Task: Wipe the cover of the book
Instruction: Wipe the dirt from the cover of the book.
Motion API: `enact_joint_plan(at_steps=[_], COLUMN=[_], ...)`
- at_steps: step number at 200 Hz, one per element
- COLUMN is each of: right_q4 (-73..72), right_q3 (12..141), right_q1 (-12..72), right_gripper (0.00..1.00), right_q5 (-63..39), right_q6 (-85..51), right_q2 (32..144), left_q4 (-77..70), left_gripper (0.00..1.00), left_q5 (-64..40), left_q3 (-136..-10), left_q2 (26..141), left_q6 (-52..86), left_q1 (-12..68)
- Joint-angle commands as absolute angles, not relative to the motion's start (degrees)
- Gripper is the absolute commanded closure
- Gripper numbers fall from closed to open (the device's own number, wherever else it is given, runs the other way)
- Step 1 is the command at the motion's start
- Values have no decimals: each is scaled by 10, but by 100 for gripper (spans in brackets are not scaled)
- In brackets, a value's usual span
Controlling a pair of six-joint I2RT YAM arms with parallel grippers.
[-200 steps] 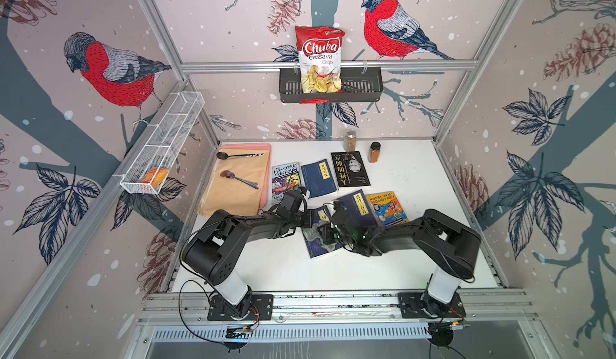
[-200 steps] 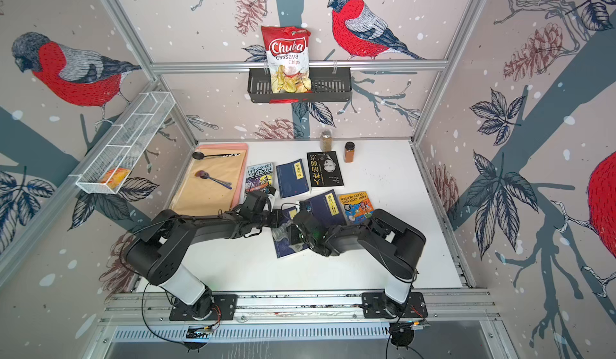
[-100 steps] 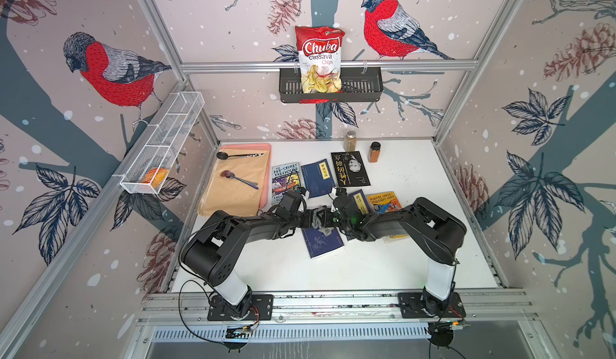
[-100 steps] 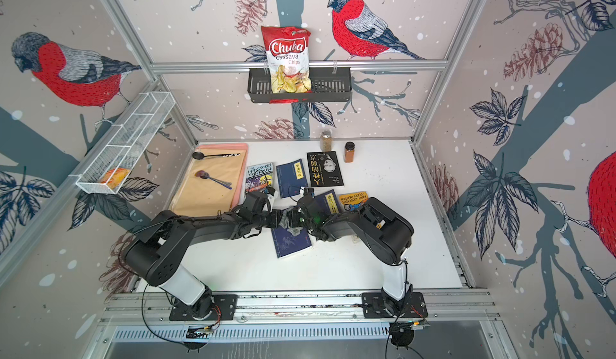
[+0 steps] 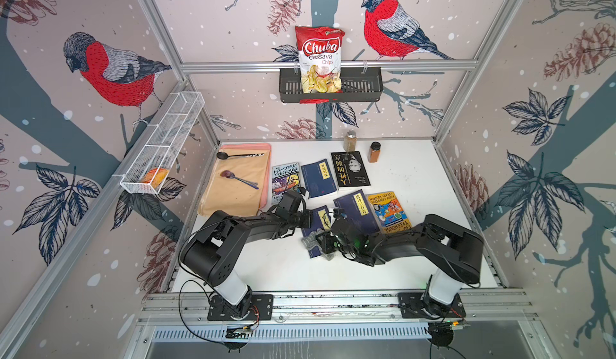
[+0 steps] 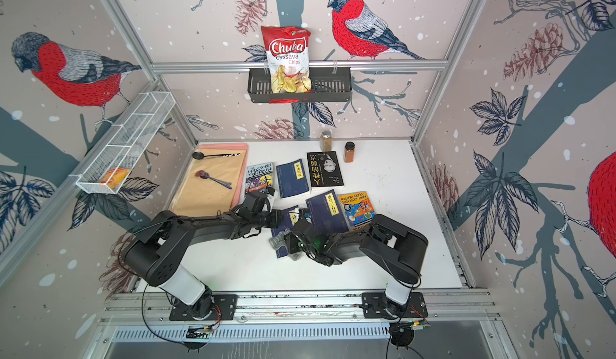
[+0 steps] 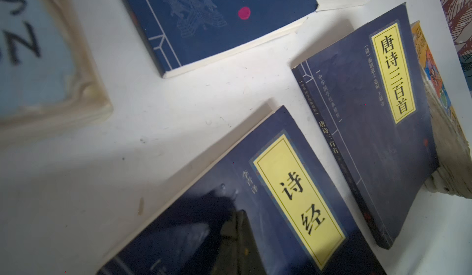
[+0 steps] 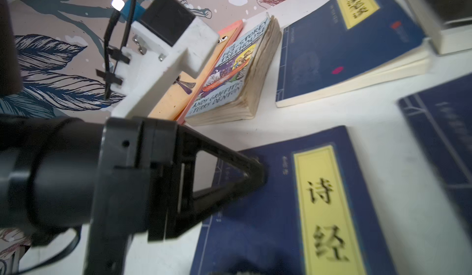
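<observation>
Centre-frame, on navy 诗经 book (image 5: 320, 216): right gripper (image 5: 325, 243), clamped on grey cloth (image 5: 309, 241), swept back to lower end; left gripper (image 8: 256, 175), closed, pins cover. Wiping pass under way.

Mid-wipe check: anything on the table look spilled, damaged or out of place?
Nothing spilled around the blue book or the grey cloth on it. Two oddities: the spoon in the middle of the tan mat has dark reddish residue in its bowl, and the 143-Storey Treehouse paperback beside that mat has yellowed, swollen page edges.
</observation>
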State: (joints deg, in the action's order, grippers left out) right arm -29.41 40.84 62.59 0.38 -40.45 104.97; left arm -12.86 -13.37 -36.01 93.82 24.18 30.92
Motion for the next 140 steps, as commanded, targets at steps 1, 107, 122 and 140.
enact_joint_plan(at_steps=[1, 107, 122, 140], right_q4=[-167, -196, -206, -204], right_q3=[453, 341, 380, 419], right_q1=[601, 663, 637, 612], right_gripper=[97, 96, 96, 97], right_q5=[-17, -43, -47, -54], right_q6=[-396, -445, -416, -400], right_q2=[1121, 1054, 1089, 1120], left_q4=[-1, -12, -13, -19], left_gripper=[100, 100, 100, 100], left_q5=[-91, -94, -94, -99], left_q3=[-345, -336, -336, -336], left_q2=[941, 931, 932, 938], left_q6=[246, 253, 253, 252], left_q1=[308, 298, 297, 293])
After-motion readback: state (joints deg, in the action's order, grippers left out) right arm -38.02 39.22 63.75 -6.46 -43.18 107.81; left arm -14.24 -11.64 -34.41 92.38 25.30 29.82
